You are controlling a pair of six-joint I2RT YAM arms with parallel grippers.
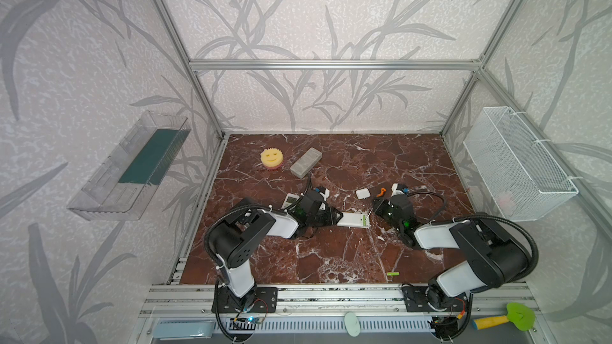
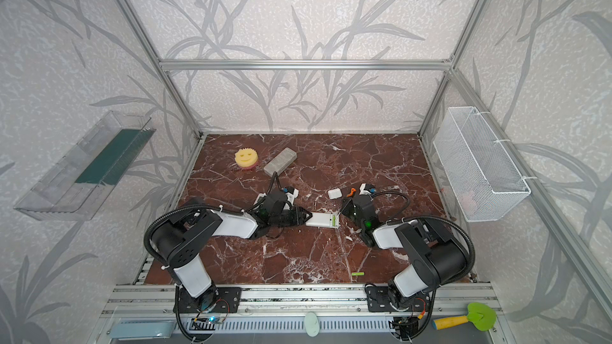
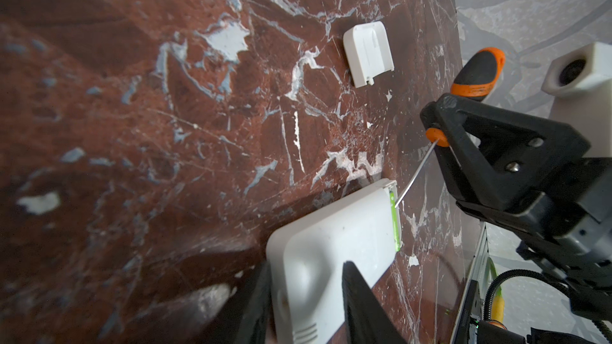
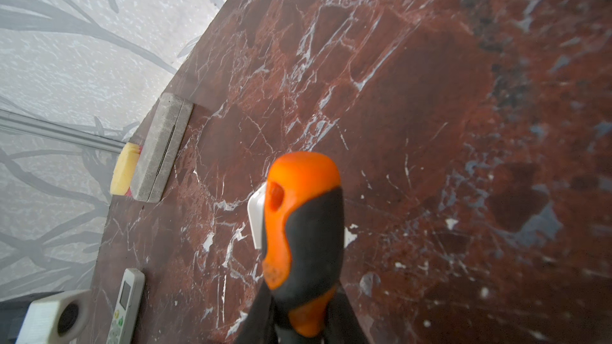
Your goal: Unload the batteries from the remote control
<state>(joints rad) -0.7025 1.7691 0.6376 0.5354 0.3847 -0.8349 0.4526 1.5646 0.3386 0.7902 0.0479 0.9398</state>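
Prying step: the left gripper, jaws part-closed around one end of the white remote control, holds it face down mid-table. The right gripper, clamped tight on an orange-and-black screwdriver, sets its thin tip at a green battery seated in the open compartment. The next move probably needs a gentle upward lever. One loose battery lies near the front edge of the red marble-patterned tabletop, with leaf-print walls around

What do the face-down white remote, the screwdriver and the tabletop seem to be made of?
Remote: matte white plastic, moulded ribs near one end.
Screwdriver: orange hard plastic handle with black, probably rubbery grip; thin bright metal shaft.
Tabletop: smooth red-brown marble pattern, stone or printed laminate, cannot tell.
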